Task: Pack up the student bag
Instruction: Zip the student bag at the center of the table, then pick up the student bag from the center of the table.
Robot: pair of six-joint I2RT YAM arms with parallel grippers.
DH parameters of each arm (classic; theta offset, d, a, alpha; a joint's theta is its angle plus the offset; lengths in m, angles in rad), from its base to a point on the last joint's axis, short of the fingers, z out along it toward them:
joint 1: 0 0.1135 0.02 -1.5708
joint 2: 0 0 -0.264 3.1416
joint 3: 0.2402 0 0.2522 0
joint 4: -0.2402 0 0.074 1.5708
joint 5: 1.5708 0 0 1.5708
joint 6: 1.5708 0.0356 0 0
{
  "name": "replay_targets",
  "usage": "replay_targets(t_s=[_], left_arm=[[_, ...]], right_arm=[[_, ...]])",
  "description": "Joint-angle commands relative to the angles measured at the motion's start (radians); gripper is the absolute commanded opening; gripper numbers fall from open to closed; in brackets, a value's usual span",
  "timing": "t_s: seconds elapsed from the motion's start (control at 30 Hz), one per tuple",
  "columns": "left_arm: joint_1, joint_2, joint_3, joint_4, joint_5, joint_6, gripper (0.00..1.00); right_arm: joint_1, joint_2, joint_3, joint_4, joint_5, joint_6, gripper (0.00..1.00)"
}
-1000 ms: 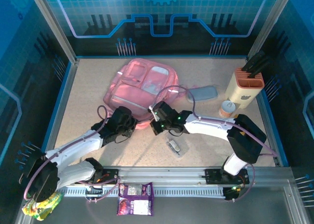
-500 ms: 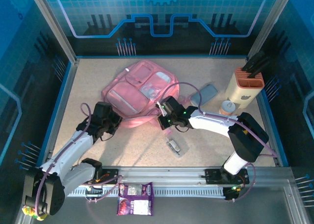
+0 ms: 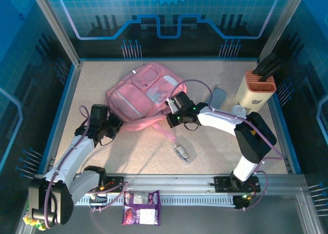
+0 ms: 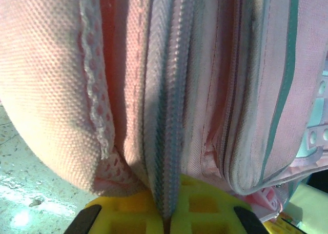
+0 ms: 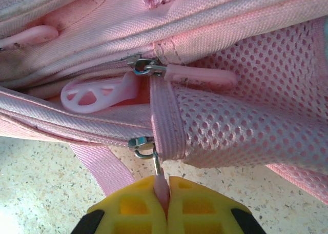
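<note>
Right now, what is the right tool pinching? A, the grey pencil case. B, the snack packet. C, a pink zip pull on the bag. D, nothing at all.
C: in the right wrist view, the right tool is shut on a pink zip pull that hangs from a metal slider on the student bag.

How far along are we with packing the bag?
Early. Done: left gripper clamps a seam of the bag, right gripper pinches a zip pull. In hand: opening the zip, likely. Left: the pencil case and a small packet lie on the table, unpacked.
</note>
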Motion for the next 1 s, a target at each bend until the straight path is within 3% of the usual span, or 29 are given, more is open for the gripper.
replay_targets(t_s=[0.0,0.03,0.07,0.13,0.17,0.33,0.47,0.67,0.97], left_arm=[[0.051,0.019,0.037,-0.027,-0.094,0.066,0.0],[0.051,0.027,0.036,-0.017,-0.066,0.068,0.0],[0.049,0.031,0.035,-0.006,-0.041,0.072,0.06],[0.043,0.022,0.028,0.006,-0.014,0.081,0.35],[0.039,0.006,0.025,0.003,-0.015,0.084,0.42],[-0.03,-0.066,0.039,-0.034,-0.077,0.088,0.55],[-0.153,-0.039,0.083,-0.033,-0.146,0.077,0.58],[-0.334,0.042,0.115,0.053,-0.229,0.036,0.61],[-0.431,0.167,0.166,0.09,-0.269,0.031,0.66]], right_arm=[[-0.065,-0.037,-0.01,-0.092,0.087,0.008,0.0],[-0.059,-0.056,-0.02,-0.088,0.06,0.008,0.0],[-0.052,-0.083,-0.034,-0.087,0.039,0.009,0.01],[-0.044,-0.132,-0.06,-0.087,-0.002,0.002,0.24],[-0.043,-0.157,-0.072,-0.089,-0.017,0.008,0.27],[-0.078,-0.182,-0.025,-0.137,-0.156,0.098,0.47],[-0.082,-0.088,0.109,-0.205,-0.155,0.206,0.62],[-0.093,0.062,0.247,-0.194,-0.139,0.364,0.65],[-0.117,0.207,0.314,-0.138,-0.066,0.547,0.53]])
